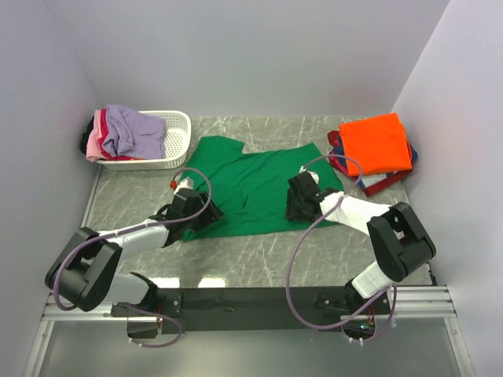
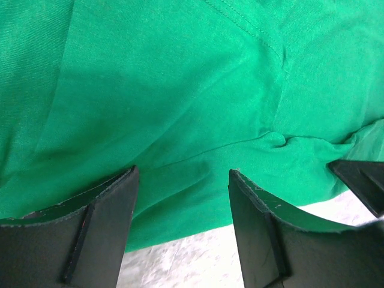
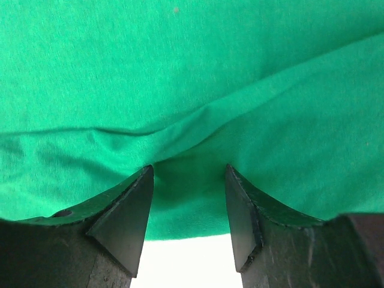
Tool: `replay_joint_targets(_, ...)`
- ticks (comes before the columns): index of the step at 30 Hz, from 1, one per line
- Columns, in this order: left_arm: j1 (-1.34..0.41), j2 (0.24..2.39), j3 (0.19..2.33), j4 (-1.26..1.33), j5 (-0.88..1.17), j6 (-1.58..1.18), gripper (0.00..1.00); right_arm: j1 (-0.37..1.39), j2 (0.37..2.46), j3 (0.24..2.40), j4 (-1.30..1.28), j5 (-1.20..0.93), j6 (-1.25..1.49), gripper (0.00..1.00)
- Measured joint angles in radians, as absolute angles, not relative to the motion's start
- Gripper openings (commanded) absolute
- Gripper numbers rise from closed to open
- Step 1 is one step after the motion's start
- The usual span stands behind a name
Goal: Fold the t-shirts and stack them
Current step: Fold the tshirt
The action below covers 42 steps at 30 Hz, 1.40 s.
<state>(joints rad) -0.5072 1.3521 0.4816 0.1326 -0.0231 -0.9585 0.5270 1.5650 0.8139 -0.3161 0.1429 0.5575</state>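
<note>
A bright green t-shirt (image 1: 251,184) lies spread flat in the middle of the table. My left gripper (image 1: 204,215) sits low at the shirt's near left edge. In the left wrist view it (image 2: 183,171) is open, with the green hem (image 2: 180,204) lying between the fingers. My right gripper (image 1: 298,206) sits at the shirt's near right edge. In the right wrist view it (image 3: 188,168) is open astride a raised fold of the green cloth (image 3: 189,198). An orange t-shirt (image 1: 377,141) tops a folded stack with red and navy shirts at the back right.
A white slotted basket (image 1: 177,137) at the back left holds lavender (image 1: 134,129) and pink (image 1: 98,137) shirts. Grey walls close in the left, back and right sides. The marble table top (image 1: 259,255) shows in front of the green shirt.
</note>
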Motion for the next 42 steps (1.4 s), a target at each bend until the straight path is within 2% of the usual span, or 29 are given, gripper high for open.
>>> replay_joint_targets(18, -0.507, 1.076, 0.361, -0.077, -0.057, -0.967, 0.71, 0.691, 1.390, 0.699, -0.509, 0.083, 0.751, 0.59)
replay_joint_targets(26, -0.507, 0.987, 0.347, -0.187, -0.103, -0.975, 0.71, 0.695, 1.297, 0.711, -0.648, 0.189, 0.787, 0.61)
replay_joint_targets(31, -0.507, 0.974, 0.365, -0.235, -0.130, -0.973, 0.72, 0.649, 1.293, 0.765, -0.672, 0.265, 0.760, 0.61)
replay_joint_targets(42, -0.507, 1.028, 0.499, -0.218, -0.168, -0.935, 0.73, 0.408, 1.270, 0.766, -0.611, 0.321, 0.657, 0.61)
